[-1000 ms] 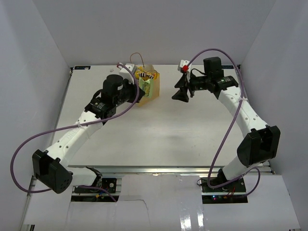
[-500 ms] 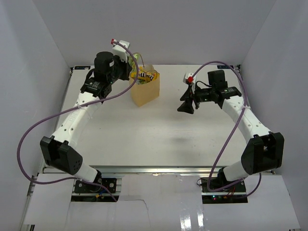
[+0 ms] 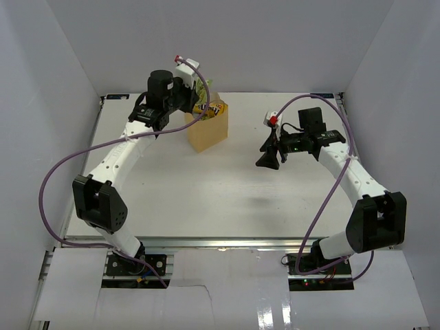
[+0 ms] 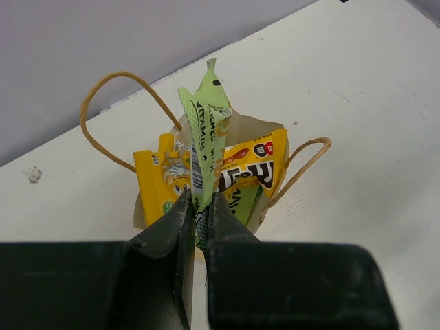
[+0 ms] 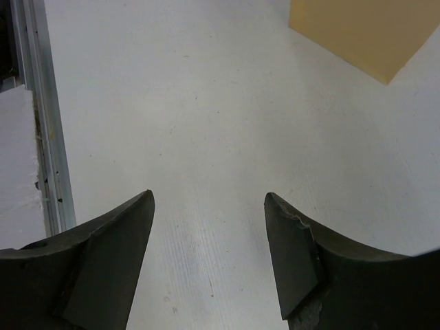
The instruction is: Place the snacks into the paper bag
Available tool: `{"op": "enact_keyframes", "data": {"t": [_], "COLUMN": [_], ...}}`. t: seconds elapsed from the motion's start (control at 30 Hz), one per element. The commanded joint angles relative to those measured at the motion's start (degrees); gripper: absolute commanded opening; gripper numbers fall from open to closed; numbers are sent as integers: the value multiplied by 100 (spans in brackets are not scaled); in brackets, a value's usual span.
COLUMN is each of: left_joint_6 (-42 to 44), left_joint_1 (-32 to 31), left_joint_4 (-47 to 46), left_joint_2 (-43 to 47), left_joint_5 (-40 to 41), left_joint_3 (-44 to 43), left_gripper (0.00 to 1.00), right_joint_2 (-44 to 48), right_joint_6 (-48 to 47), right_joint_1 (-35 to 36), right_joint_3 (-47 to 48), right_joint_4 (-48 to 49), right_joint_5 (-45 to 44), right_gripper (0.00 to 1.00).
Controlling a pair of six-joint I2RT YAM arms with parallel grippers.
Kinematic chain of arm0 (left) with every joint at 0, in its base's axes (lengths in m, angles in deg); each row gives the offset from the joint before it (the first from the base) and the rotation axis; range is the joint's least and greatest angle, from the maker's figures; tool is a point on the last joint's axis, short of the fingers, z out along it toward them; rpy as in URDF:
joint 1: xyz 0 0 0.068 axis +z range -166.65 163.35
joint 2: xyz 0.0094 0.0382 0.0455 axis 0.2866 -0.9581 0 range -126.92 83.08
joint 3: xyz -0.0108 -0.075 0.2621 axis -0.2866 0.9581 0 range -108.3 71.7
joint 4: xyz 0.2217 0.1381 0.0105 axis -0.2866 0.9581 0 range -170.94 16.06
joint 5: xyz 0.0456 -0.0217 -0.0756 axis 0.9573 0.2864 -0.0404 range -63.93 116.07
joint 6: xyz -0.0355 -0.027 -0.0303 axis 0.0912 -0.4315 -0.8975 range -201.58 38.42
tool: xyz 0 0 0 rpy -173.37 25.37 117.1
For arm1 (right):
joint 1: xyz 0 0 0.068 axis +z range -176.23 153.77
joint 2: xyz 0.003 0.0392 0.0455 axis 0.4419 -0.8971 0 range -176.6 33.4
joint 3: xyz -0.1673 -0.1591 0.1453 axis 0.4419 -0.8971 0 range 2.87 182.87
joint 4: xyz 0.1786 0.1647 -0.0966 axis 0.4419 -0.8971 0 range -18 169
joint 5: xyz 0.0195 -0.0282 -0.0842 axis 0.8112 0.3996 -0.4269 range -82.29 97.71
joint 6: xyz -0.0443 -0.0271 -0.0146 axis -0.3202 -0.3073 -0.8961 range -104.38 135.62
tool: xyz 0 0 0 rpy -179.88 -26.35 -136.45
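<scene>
Overhead, the paper bag (image 3: 207, 135) stands upright at the far side of the desk (image 3: 227, 192), left of centre, with the left jaws directly above its open mouth. The left jaws are nearly closed, pinching a green packet (image 4: 205, 127) by its lower edge so that it stands on end over the bag. Print running along the packet's length appears to read "VITAMIN", beside a barcode strip; the rest is too creased to read. Inside the bag lie a yellow candy wrapper (image 4: 253, 163) with large brown letters, seen upside down and only in part, and a second yellow wrapper (image 4: 159, 184) bearing a small cartoon face. Two looped twine handles (image 4: 103, 96) rise from the rim, one on each side. The right jaws stand wide apart with nothing between them, above bare desk and well to the right of the bag; only a plain tan corner of the bag shows in the right wrist view.
</scene>
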Motion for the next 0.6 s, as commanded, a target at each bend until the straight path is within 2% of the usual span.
{"op": "enact_keyframes", "data": {"t": [0.0, 0.23, 0.57], "left_joint_6": [119, 356, 558], "left_joint_1": [38, 38, 47], "left_joint_4": [-238, -475, -291], "left_joint_2": [359, 1115, 782], "left_joint_5": [-327, -486, -679], "left_joint_3": [27, 995, 847], "left_gripper": [0, 0, 0], "right_joint_2": [197, 127, 48], "right_joint_6": [-50, 55, 152], "right_joint_1": [-53, -70, -71], "right_joint_3": [-84, -190, -110], "right_joint_4": [42, 139, 156], "right_joint_5": [156, 261, 340], "right_gripper": [71, 72, 72]}}
